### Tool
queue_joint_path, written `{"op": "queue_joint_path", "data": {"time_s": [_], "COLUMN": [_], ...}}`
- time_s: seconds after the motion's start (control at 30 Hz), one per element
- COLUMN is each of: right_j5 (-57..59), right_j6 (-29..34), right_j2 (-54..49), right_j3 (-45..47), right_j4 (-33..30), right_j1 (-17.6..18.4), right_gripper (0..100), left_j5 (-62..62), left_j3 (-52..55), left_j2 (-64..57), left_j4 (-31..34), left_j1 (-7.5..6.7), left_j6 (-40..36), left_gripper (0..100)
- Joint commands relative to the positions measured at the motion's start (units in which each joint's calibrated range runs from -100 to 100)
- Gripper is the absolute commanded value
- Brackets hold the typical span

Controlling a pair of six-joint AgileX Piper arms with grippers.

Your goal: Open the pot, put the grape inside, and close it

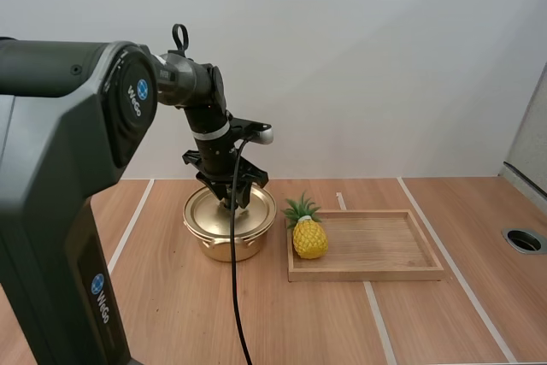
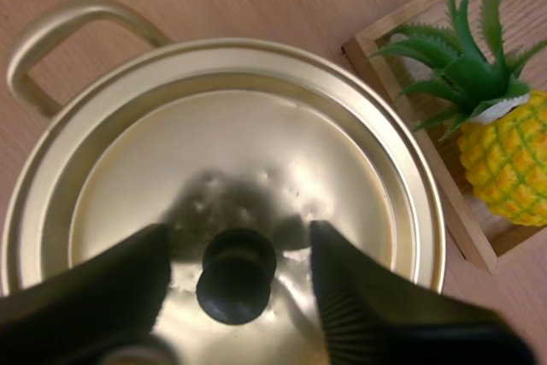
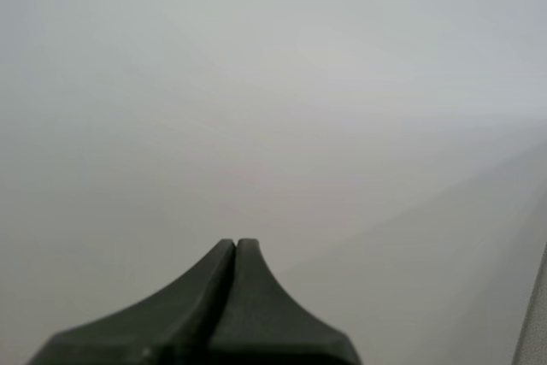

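Observation:
A gold pot (image 1: 229, 226) stands on the wooden table with its lid (image 2: 231, 177) on. My left gripper (image 1: 234, 200) hangs just over the lid, open. In the left wrist view its two fingers (image 2: 359, 314) stand apart on either side of the lid's black knob (image 2: 236, 274), not touching it. A yellow toy pineapple (image 1: 308, 234) with green leaves sits at the near-left end of the wooden tray (image 1: 376, 250), right of the pot. My right gripper (image 3: 236, 247) faces a plain white wall, its fingers together as one dark wedge.
The tray lies right of the pot, its right part bare. White tape lines (image 1: 376, 314) run across the table. A round hole (image 1: 523, 240) is set into the table's far right edge. Open table lies in front of the pot and tray.

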Motion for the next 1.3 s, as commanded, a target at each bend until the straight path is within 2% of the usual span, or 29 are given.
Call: {"op": "queue_joint_path", "data": {"time_s": [0.0,0.33,0.6,0.93,1.27], "right_j5": [-0.2,-0.3,-0.3,-0.4,-0.4], "right_j6": [-0.1,-0.1,-0.1,-0.1,-0.1], "right_j2": [-0.3,-0.3,-0.3,-0.3,-0.5], "right_j3": [-0.3,-0.3,-0.3,-0.3,-0.3], "right_j4": [-0.3,-0.2,-0.1,-0.1,-0.1], "right_j1": [-0.2,-0.2,-0.2,-0.2,-0.2], "right_gripper": [0,0,0,0,0], "left_j5": [-1.2,1.1,7.4,6.8,3.2], "left_j3": [0.2,-2.8,-15.6,-29.1,-36.2], "left_j2": [-1.6,-6.7,-18.1,-35.0,-47.8], "left_j4": [-1.2,-0.5,0.1,1.1,5.1], "left_j1": [-0.13,-0.13,-0.13,-0.13,-0.06], "left_j6": [0.1,-0.3,-2.2,-3.3,-5.9], "left_gripper": [100,100,100,100,100]}}
